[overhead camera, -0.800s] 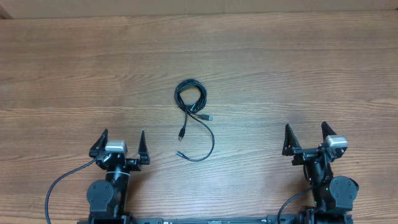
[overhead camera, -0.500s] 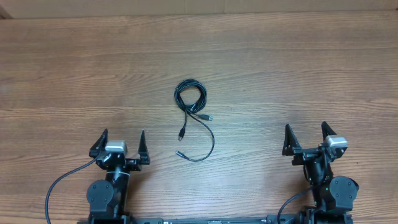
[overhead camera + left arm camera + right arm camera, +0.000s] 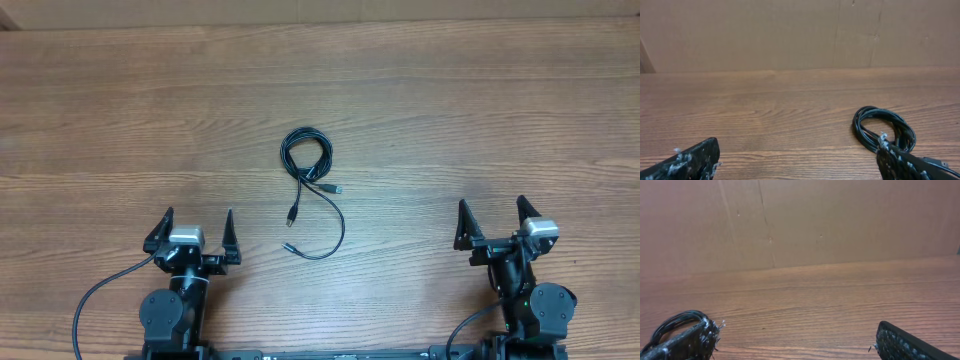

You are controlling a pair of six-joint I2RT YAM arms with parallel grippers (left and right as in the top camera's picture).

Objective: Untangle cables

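Sitting at the lower left of the overhead frame, the left gripper [image 3: 197, 226] has its jaws spread wide apart with nothing between them. A thick black wire [image 3: 95, 300] loops off its arm toward the bottom edge. In the left wrist view its fingers [image 3: 692, 159] show at the two bottom corners, with the bare wooden table [image 3: 765, 110] between them.

Slightly left of centre in the overhead frame lie the cables [image 3: 306, 160]. They are thin black cords wound into a small coil, with loose ends trailing toward the bottom. One metal plug [image 3: 336, 188] lies just right of the coil's base, and a second plug [image 3: 292, 213] lies lower and to the left. A longer strand hooks down to a third end [image 3: 290, 247].

The cables rest on the table, well apart from both grippers. They appear at the lower right of the left wrist view [image 3: 883, 129] and at the lower left of the right wrist view [image 3: 675, 322], partly behind a finger in each.

At the overhead's lower right, the right gripper [image 3: 492, 215] also has its jaws wide apart and empty. A brown cardboard wall [image 3: 840, 220] backs the table.
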